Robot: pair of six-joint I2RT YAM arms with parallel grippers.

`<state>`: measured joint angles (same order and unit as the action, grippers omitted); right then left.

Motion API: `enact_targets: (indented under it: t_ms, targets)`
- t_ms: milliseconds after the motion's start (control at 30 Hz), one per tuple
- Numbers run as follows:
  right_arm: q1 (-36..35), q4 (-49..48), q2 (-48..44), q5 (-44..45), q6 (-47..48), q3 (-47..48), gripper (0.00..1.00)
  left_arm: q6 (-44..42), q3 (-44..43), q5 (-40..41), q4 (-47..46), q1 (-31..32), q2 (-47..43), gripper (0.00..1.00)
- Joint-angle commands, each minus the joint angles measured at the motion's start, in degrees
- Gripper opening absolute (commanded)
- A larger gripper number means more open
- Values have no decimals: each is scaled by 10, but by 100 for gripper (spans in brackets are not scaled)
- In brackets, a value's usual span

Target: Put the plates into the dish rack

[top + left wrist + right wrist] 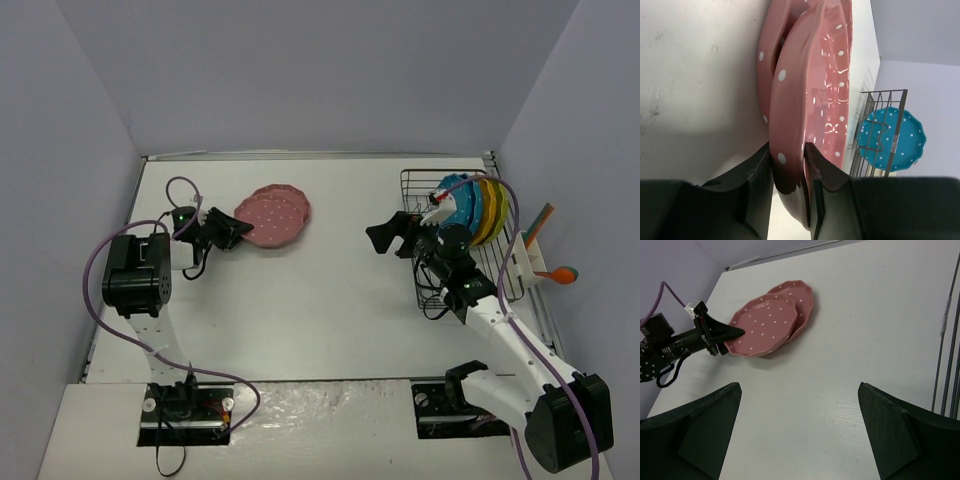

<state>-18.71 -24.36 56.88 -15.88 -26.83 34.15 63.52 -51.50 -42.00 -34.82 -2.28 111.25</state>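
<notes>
Open table (340,300) is left btwn pink plates (275,215) & dish rack (408,190); rack's far end is taken up by upright plates (480,205).

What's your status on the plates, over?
Left gripper pinching rim of top pink plate, atop second pink plate. Right gripper open, empty. It sits between plates and dish rack.

No text, label, brand or number is readable in any view.
</notes>
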Motion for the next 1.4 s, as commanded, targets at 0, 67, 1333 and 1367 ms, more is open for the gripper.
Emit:
enact_targets:
  t_ms: [0,67,1333,1367]
  targets:
    - [-14,-65,4,-2,-6,14,100,13,-4,-17,-42,-1,-89,0]
    - [-20,-65,14,-8,-17,25,100,19,-3,-19,-35,0,-118,0]
    - [-129,-263,373,-130,-218,223,100,127,93,-66,-115,52,-360,0]
    - [-129,-276,375,-136,-222,221,99,128,94,-66,-117,53,-360,0]
